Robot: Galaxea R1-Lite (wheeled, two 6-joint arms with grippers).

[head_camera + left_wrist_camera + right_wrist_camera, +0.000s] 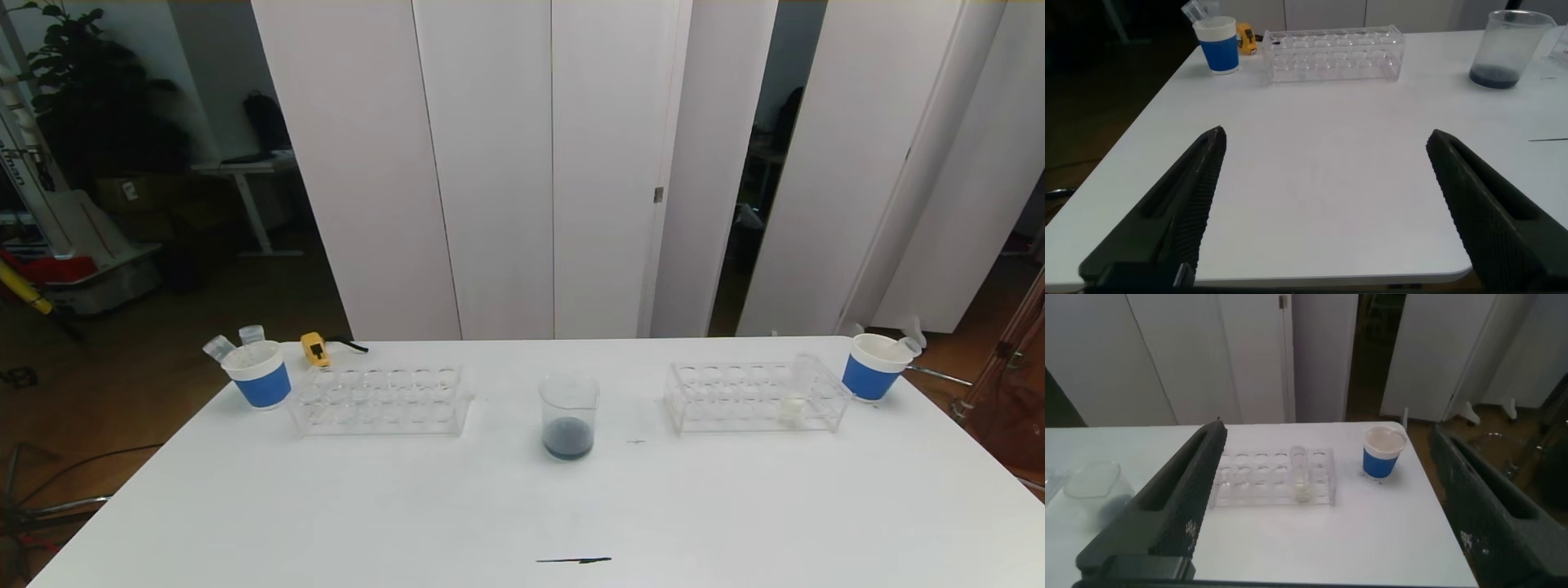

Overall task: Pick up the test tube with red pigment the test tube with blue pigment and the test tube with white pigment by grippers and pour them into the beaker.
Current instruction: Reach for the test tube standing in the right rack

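The beaker [568,416] stands mid-table with dark blue-grey liquid at its bottom; it also shows in the left wrist view [1507,49] and the right wrist view [1094,486]. The test tube with white pigment [796,394] stands upright in the right-hand clear rack [755,400], also seen from the right wrist [1301,475]. No test tube with red pigment or with blue pigment is in view. My left gripper [1327,133] hovers open over bare table near the front edge. My right gripper [1327,429] is open, high above the table in front of the right rack. Neither gripper shows in the head view.
An empty clear rack [380,400] sits left of the beaker. A blue-banded paper cup [260,374] with two empty tubes stands at the far left, a yellow object [314,349] behind it. Another cup [873,366] with a tube stands at the far right. A black mark [573,560] lies near the front edge.
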